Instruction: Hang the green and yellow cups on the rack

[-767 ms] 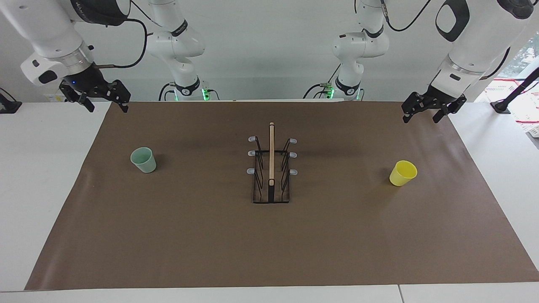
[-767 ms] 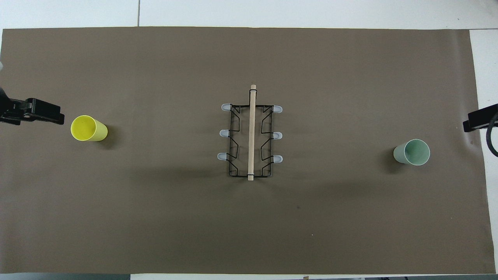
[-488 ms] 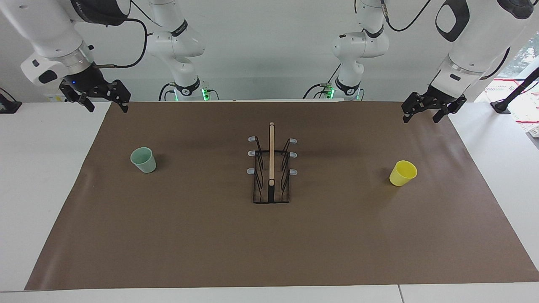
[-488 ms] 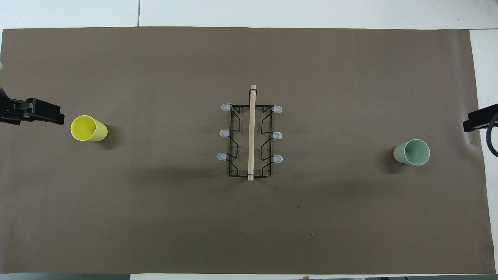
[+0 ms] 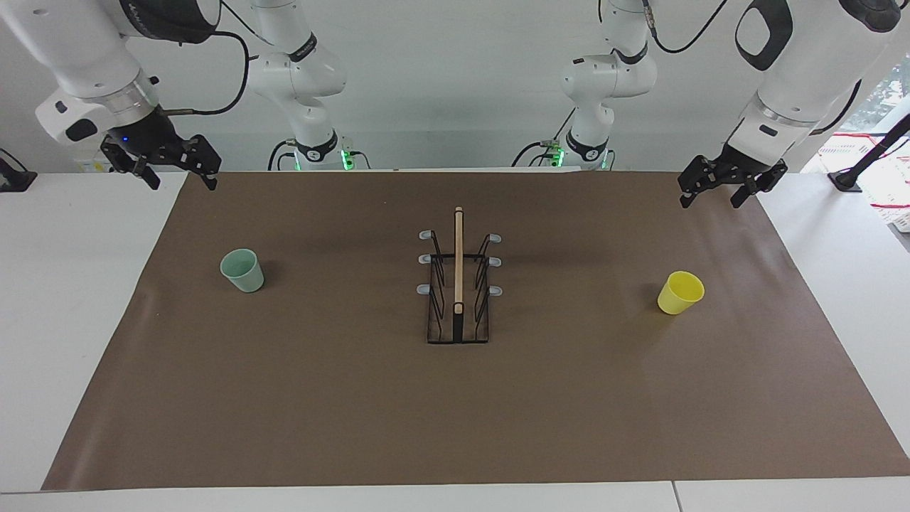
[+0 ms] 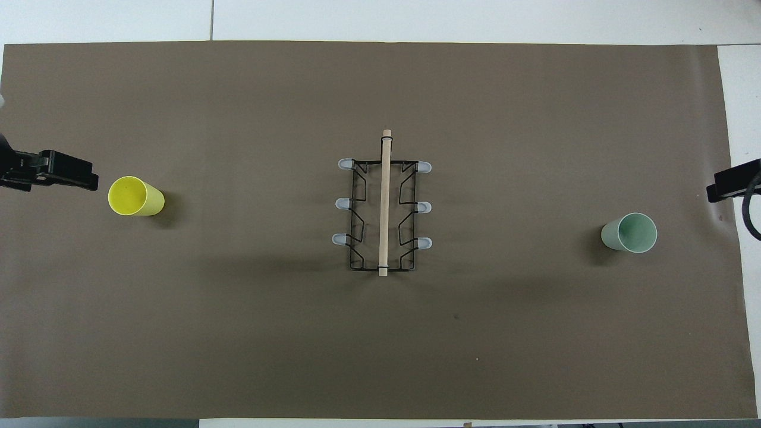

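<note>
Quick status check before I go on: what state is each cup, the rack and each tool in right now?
green cup: upright on the mat, mouth up, not hung.
yellow cup: upright on the mat, mouth up, not hung.
rack: standing mid-mat, all six prongs bare.
left tool: open, empty, raised above the mat's left side.
right tool: open, empty, raised by the mat's right side.

In the overhead view the picture's edges cut off both grippers: only a black tip of the left gripper (image 6: 50,176) shows, just beside the yellow cup (image 6: 135,196), and a smaller tip of the right gripper (image 6: 732,181) near the green cup (image 6: 630,232). The surface (image 6: 475,18) runs out of frame.
</note>
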Controlling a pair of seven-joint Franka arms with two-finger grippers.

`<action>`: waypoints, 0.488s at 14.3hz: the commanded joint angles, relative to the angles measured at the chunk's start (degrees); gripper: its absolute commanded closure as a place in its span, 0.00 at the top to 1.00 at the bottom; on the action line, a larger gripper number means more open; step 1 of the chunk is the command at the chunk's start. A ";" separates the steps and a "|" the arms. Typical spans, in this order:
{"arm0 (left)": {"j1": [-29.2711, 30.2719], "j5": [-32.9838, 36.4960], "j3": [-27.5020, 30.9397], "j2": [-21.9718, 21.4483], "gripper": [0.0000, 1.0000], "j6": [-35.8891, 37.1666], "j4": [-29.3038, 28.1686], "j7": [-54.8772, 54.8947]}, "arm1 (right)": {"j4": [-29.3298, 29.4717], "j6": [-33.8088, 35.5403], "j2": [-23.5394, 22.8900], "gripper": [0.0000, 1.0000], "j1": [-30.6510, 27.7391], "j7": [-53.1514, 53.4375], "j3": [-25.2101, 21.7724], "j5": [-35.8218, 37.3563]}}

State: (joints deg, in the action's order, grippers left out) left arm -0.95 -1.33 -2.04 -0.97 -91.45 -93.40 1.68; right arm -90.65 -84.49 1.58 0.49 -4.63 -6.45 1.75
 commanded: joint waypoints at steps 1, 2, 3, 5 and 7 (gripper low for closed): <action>0.25 0.71 0.02 -1.31 1.00 -0.57 -1.52 0.52 | -1.29 -0.15 1.15 1.00 -0.32 -0.65 0.30 -0.69; 0.25 0.71 0.02 -1.31 1.00 -0.57 -1.52 0.52 | -1.29 -0.06 1.15 1.00 -0.32 -0.73 0.30 -0.69; 0.25 0.71 0.02 -1.22 1.00 -0.48 -1.52 0.52 | -1.29 -0.15 1.15 1.00 -0.40 -0.82 0.21 -0.69; 0.25 0.71 0.02 -1.31 1.00 -0.57 -1.52 0.52 | -1.46 -0.41 1.23 1.00 0.12 -1.17 0.30 0.18; 0.07 0.71 -0.07 -1.49 1.00 1.35 -1.70 0.87 | -1.46 -0.24 1.23 1.00 0.04 -1.43 0.56 -1.21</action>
State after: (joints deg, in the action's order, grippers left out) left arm -0.95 -1.33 -2.04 -0.98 -91.18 -93.41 1.68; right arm -90.74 -84.49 1.61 0.77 -4.69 -6.37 1.67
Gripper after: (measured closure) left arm 0.000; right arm 0.000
